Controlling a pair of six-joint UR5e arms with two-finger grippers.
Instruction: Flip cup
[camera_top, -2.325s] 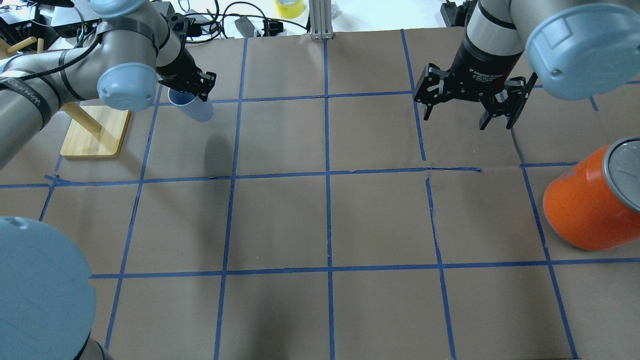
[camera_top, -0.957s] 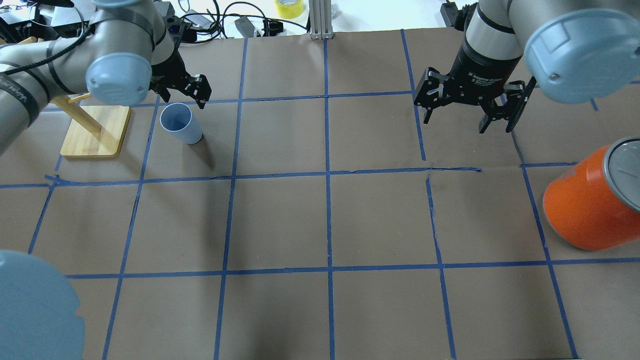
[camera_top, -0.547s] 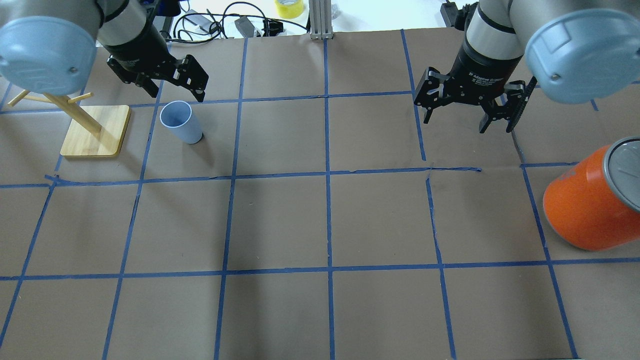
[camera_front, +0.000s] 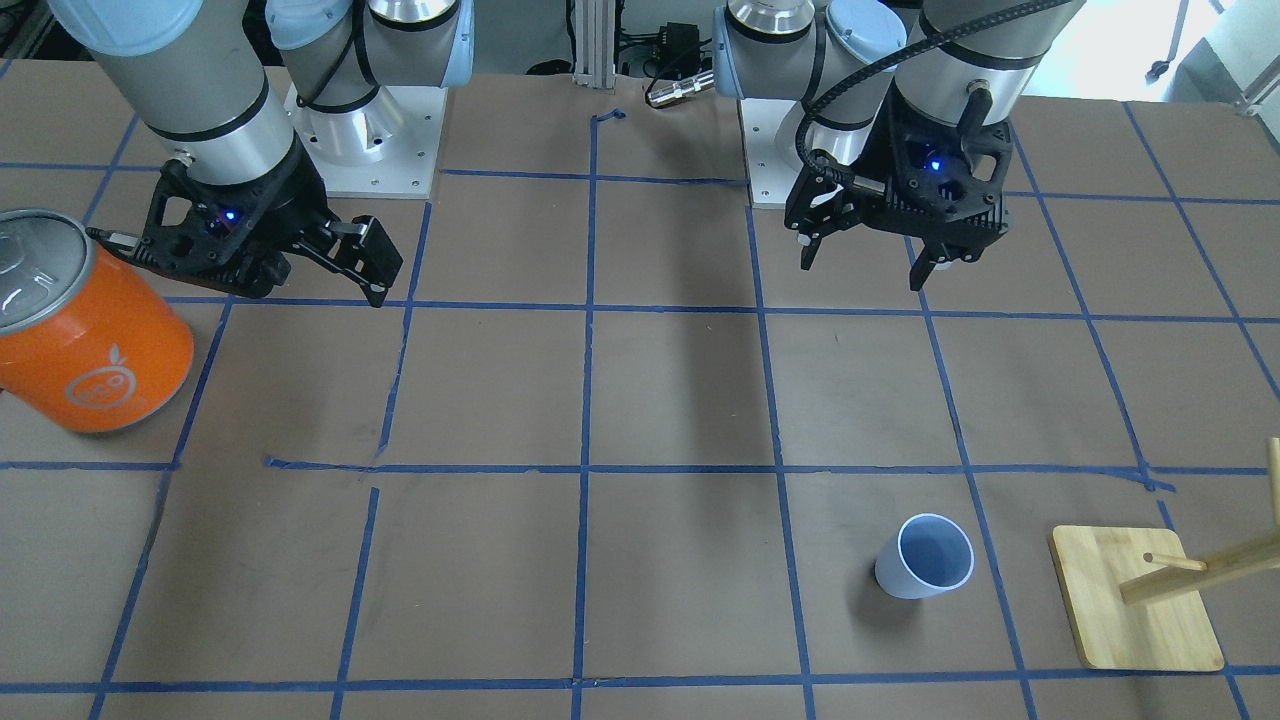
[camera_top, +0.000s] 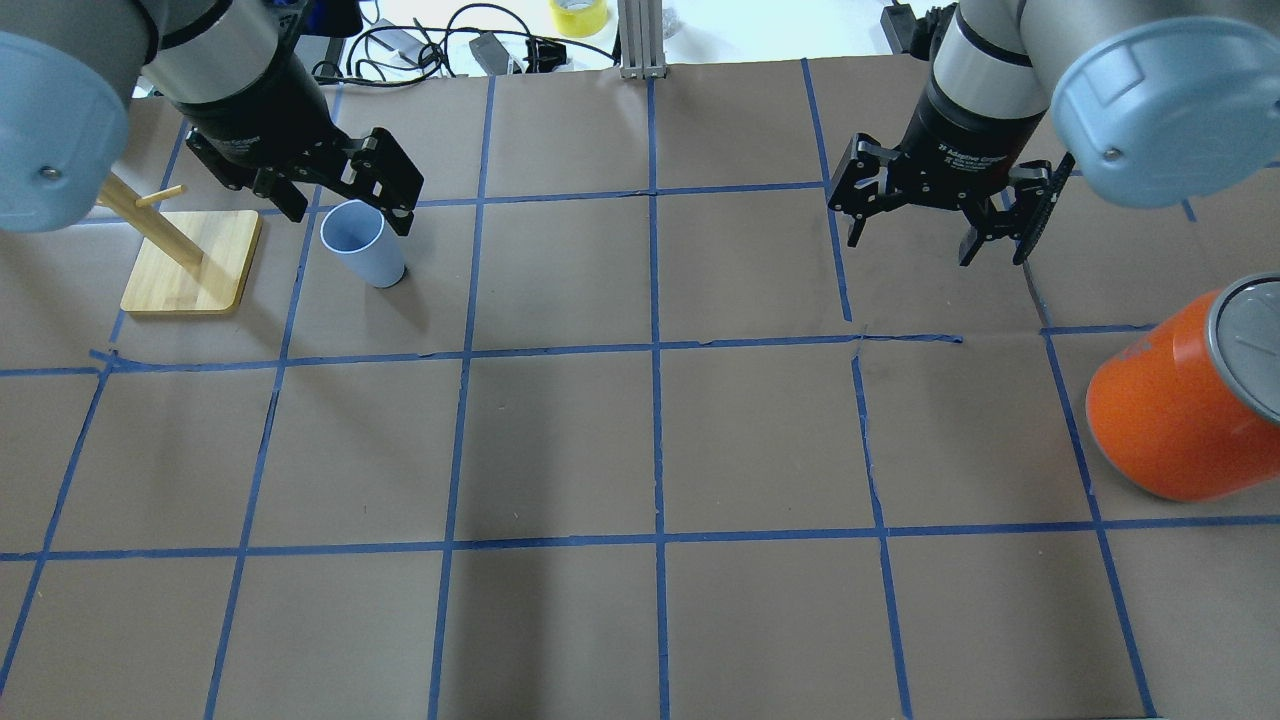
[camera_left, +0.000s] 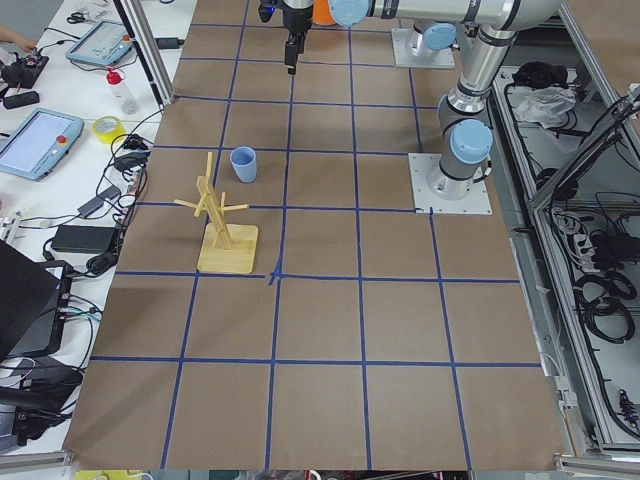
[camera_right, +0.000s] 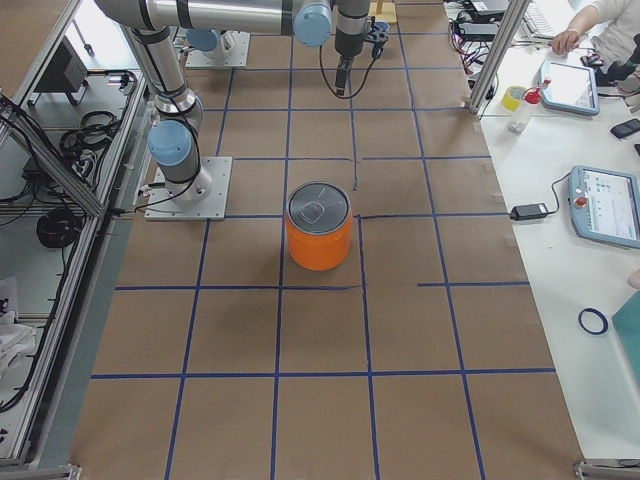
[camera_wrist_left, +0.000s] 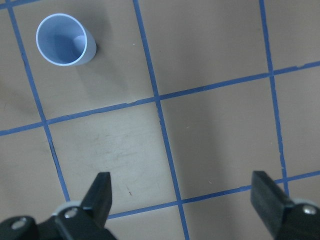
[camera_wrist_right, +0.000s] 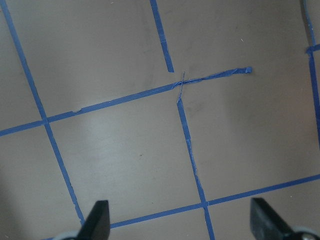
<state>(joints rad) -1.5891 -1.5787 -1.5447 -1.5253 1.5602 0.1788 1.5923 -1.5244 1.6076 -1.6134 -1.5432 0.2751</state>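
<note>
The cup (camera_top: 362, 243) is a small pale blue tumbler. It stands upright with its open mouth up on the brown paper, also in the front view (camera_front: 925, 556), the left side view (camera_left: 243, 163) and the left wrist view (camera_wrist_left: 65, 40). My left gripper (camera_top: 348, 212) is open and empty, raised well above the table and clear of the cup; its fingers (camera_wrist_left: 100, 192) frame bare paper. My right gripper (camera_top: 935, 248) is open and empty, hovering over the table's far right part, far from the cup.
A wooden peg stand on a flat base (camera_top: 190, 262) is just left of the cup. A large orange can with a silver top (camera_top: 1170, 420) stands at the right edge. Blue tape lines grid the paper. Cables and tape lie beyond the far edge.
The left gripper held the cup tilted in the air, then set it upright, opened and let go. It has since risen and drawn back. The right arm has not moved.
</note>
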